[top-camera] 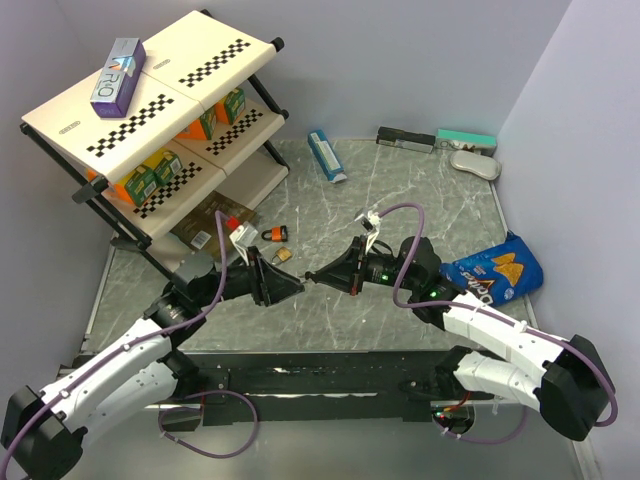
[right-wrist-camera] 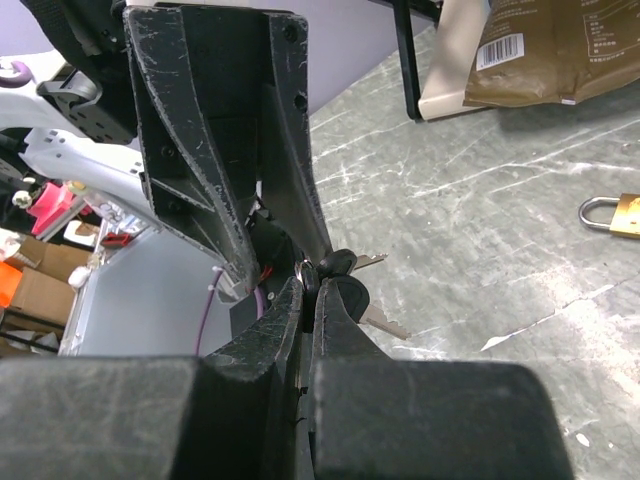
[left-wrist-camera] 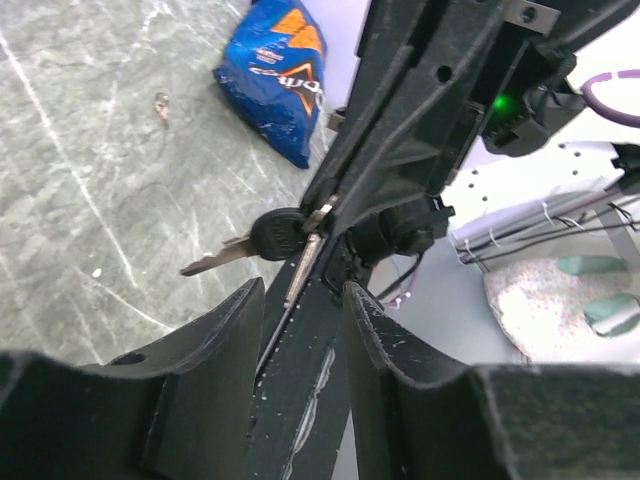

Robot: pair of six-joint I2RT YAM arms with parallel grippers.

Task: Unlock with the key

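The key [right-wrist-camera: 338, 264] is a small cluster with black heads and thin metal blades, and my right gripper [right-wrist-camera: 310, 275] is shut on it above the middle of the table. In the left wrist view one black head of the key [left-wrist-camera: 278, 236] and its blade stick out to the left of the right gripper's fingers. My left gripper [left-wrist-camera: 300, 290] faces it tip to tip, jaws apart and straddling a key blade that sticks out from the right gripper's fingertips. From above, the left gripper [top-camera: 290, 285] and right gripper [top-camera: 318, 277] meet nose to nose. An orange padlock [top-camera: 272, 234] and a small brass padlock [top-camera: 284, 255] lie just behind them.
A shelf rack [top-camera: 150, 120] with juice cartons fills the back left, with a brown packet [top-camera: 205, 225] at its foot. A blue chips bag [top-camera: 495, 272] lies at the right. A blue box [top-camera: 327, 155] and small items [top-camera: 470, 150] sit along the back wall.
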